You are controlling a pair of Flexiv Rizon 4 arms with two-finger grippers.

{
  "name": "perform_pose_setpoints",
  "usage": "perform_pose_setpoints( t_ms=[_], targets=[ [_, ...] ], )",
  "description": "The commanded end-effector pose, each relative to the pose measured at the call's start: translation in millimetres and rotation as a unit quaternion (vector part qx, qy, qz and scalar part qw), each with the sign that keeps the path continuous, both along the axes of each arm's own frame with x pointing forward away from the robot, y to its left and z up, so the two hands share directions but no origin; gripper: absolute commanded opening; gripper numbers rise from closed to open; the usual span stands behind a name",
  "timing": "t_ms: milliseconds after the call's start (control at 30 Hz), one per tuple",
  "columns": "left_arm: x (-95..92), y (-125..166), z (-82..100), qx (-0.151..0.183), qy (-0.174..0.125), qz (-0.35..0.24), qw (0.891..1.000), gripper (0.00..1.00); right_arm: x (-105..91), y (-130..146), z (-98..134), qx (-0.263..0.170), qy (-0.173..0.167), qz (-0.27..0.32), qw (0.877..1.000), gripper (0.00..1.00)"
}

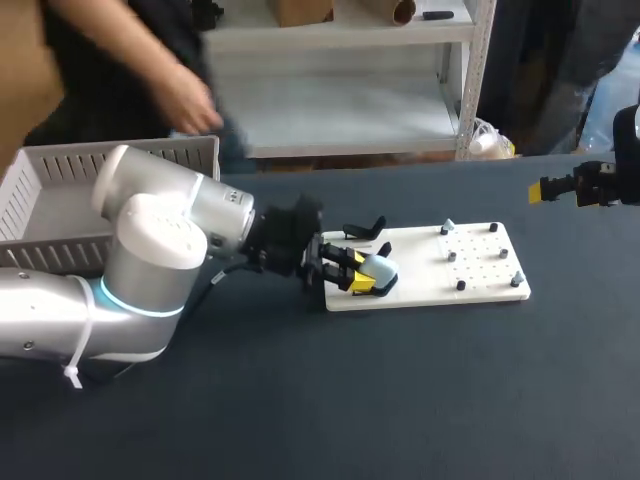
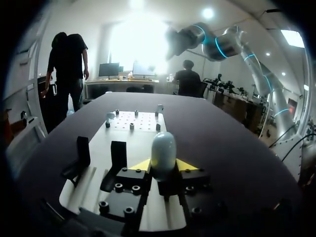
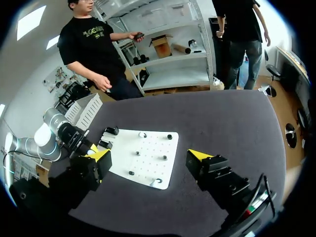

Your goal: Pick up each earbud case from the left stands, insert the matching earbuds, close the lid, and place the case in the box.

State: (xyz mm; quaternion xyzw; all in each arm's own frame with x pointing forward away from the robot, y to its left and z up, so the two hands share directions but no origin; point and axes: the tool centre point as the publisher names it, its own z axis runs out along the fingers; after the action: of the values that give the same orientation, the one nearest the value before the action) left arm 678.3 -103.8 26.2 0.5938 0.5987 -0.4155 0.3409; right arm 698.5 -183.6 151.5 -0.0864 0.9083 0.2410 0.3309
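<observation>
A pale blue earbud case (image 1: pixel 378 269) stands upright at the near-left end of the white board (image 1: pixel 480 268). My left gripper (image 1: pixel 362 274) lies low over that end, and both yellow tips press the case (image 2: pixel 163 151) from two sides, so it is shut on it. Two empty black stands (image 2: pixel 81 152) sit just beside the left gripper (image 2: pixel 163 165). Small pale pieces (image 1: pixel 447 228) rest among the black pegs at the board's far end. My right gripper (image 1: pixel 553 188) hangs open and empty, high off the board's right end, with the dark table below its fingers.
The grey slatted box (image 1: pixel 60 190) stands at the back left, behind my left arm. The dark table stretches bare in front of the board and to its right.
</observation>
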Motion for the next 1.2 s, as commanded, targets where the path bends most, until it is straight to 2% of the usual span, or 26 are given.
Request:
perform_pose_setpoints(
  t_ms=[33,400,667,1200],
  targets=[
    [-6.2,7,14.2,-0.019,-0.011,0.0,1.0,0.0,1.2,-1,-1,0.002,0.0,0.003,1.0,1.0],
    [-22.2,0,69.9,-0.1,-0.067,-0.017,0.993,0.0,1.2,-1,-1,0.002,0.0,0.003,1.0,1.0],
    [-30.9,-11,97.9,-0.121,-0.085,-0.031,0.989,0.0,1.2,-1,-1,0.002,0.0,0.003,1.0,1.0],
    [-30.9,-11,97.9,-0.121,-0.085,-0.031,0.989,0.0,1.2,-1,-1,0.002,0.0,0.003,1.0,1.0]
  ],
)
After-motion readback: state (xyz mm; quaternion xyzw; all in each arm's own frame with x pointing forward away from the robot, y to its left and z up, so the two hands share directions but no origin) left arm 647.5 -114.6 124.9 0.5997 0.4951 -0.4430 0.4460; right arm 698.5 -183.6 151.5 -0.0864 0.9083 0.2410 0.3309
